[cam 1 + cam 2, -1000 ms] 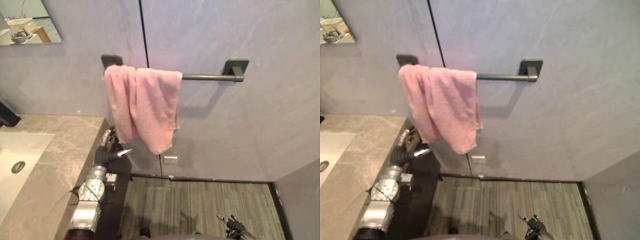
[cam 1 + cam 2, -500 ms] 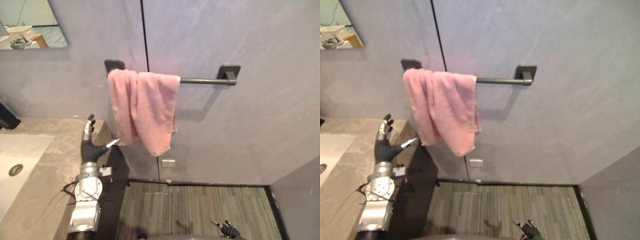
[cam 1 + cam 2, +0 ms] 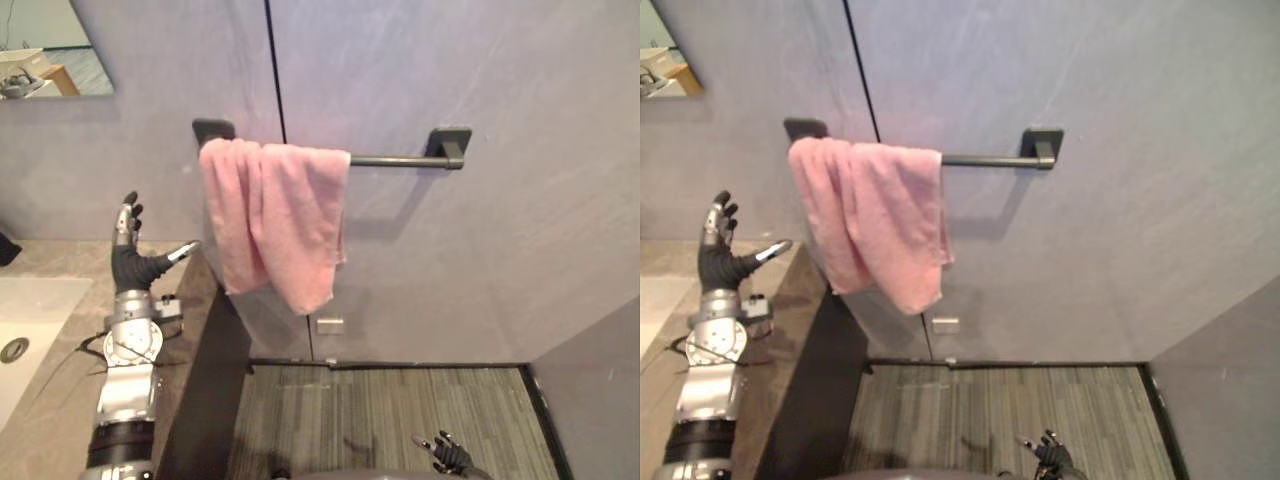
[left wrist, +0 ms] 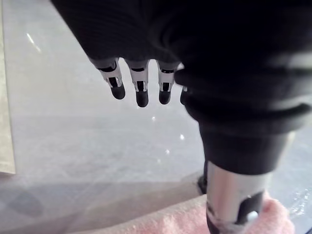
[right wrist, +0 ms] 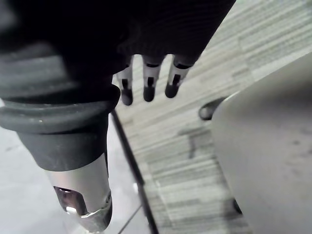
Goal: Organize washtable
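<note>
Both eye views: left hand (image 3: 127, 266) has risen above the surface's (image 3: 50, 400) right edge, fingers spread and empty, near the pink towel (image 3: 275, 215) draped over the towel bar (image 3: 395, 160). Left wrist view: straight fingers (image 4: 141, 92), with the towel past them. Right wrist view: right hand (image 5: 148, 80) relaxed, idle over the floor (image 5: 195, 146). The towel looks hung.

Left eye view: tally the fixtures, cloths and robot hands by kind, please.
pink towel: 1
towel bar: 1
mirror: 1
sink: 1
hands: 2, left hand and right hand
Total: 6
</note>
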